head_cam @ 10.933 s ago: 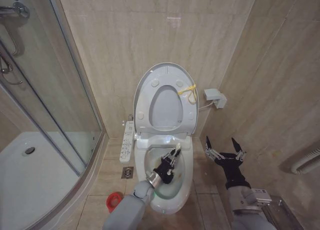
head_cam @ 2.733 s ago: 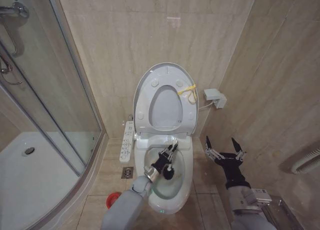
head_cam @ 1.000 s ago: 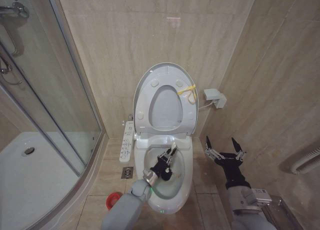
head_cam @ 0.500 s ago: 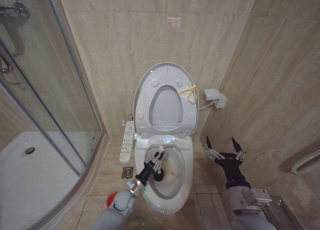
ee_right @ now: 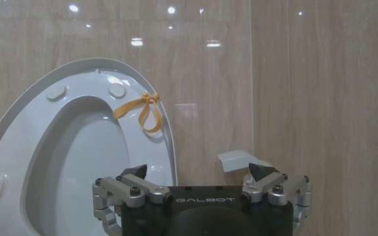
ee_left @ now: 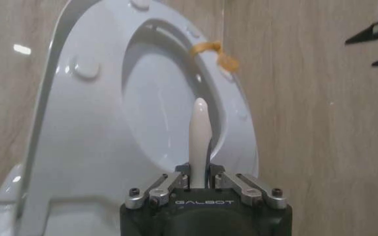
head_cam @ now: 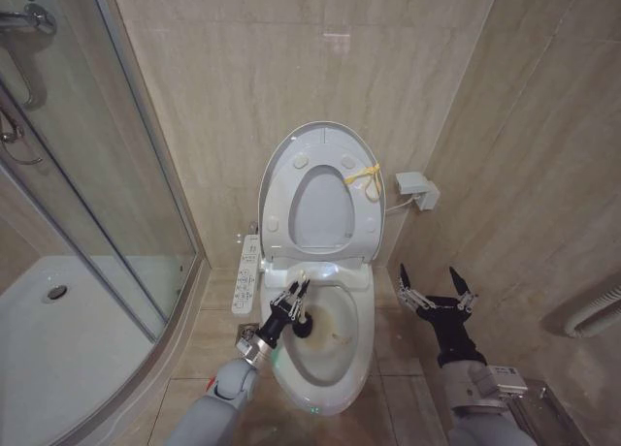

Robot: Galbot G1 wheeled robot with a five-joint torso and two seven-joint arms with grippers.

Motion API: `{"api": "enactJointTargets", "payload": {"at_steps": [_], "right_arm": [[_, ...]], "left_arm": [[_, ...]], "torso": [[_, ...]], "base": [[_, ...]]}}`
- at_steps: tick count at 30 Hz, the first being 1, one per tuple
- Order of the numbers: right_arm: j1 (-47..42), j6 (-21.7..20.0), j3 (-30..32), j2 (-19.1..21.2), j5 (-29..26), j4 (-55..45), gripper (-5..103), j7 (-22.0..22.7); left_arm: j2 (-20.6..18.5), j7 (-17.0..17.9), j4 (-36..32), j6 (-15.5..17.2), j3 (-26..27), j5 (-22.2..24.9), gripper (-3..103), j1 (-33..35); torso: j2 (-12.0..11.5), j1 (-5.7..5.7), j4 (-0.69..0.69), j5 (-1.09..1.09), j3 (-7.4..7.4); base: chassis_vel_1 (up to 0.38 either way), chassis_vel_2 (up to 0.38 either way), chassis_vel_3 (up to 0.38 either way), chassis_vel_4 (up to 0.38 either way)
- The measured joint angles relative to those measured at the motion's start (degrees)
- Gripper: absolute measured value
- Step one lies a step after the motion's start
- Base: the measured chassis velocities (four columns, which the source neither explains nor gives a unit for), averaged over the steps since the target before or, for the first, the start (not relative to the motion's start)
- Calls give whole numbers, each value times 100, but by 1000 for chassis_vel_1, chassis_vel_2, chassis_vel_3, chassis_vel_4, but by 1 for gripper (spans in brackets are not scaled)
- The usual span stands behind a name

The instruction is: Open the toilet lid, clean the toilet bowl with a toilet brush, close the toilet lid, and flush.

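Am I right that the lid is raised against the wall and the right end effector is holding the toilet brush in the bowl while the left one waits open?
Not quite: the arms are swapped. In the head view the left end effector holds the toilet brush at the toilet bowl rim, and the right end effector waits open beside it. The toilet lid is indeed raised against the wall.

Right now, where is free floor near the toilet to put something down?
Bare tiles lie between the toilet bowl and the right gripper. On the shower side it is crowded: the left gripper holds the toilet brush over the rim there, beside the button panel.
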State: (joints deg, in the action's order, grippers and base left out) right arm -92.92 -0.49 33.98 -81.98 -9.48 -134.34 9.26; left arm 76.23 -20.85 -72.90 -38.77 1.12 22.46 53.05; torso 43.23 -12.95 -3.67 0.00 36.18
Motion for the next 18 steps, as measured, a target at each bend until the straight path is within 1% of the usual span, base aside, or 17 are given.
{"api": "enactJointTargets", "payload": {"at_steps": [3, 8, 11, 13, 14, 16, 17, 18], "right_arm": [[0, 0, 0, 0, 0, 0, 100, 0], [0, 0, 0, 0, 0, 0, 100, 0], [0, 0, 0, 0, 0, 0, 100, 0], [0, 0, 0, 0, 0, 0, 100, -1], [0, 0, 0, 0, 0, 0, 100, -1], [0, 0, 0, 0, 0, 0, 100, 1], [0, 0, 0, 0, 0, 0, 100, 1], [0, 0, 0, 0, 0, 0, 100, 1]], "left_arm": [[-7, 31, -183, 95, -64, -16, 18, 62], [57, 50, -122, 113, -119, -37, 18, 21], [221, 60, 172, 111, -189, -48, 18, -171], [363, 59, 536, 108, -304, -5, 18, -396], [363, 59, 536, 108, -304, -5, 18, -396], [509, 53, 1022, 121, -425, 108, 18, -657], [548, 49, 1155, 125, -452, 129, 18, -726], [548, 49, 1155, 125, -452, 129, 18, -726]], "torso": [[0, 0, 0, 0, 0], [0, 0, 1, 0, 0], [0, 0, 1, 0, 0], [0, 0, -1, 1, 0], [0, 0, -1, 1, 0], [0, 0, -1, 1, 0], [0, 0, 0, 1, 0], [0, 0, 0, 1, 0]], "base": [[0, 0, 0, 0], [0, 0, 0, 0], [0, 0, 0, 0], [0, 0, 0, 0], [0, 0, 0, 0], [0, 0, 0, 0], [0, 0, 0, 0], [0, 0, 0, 0]]}}
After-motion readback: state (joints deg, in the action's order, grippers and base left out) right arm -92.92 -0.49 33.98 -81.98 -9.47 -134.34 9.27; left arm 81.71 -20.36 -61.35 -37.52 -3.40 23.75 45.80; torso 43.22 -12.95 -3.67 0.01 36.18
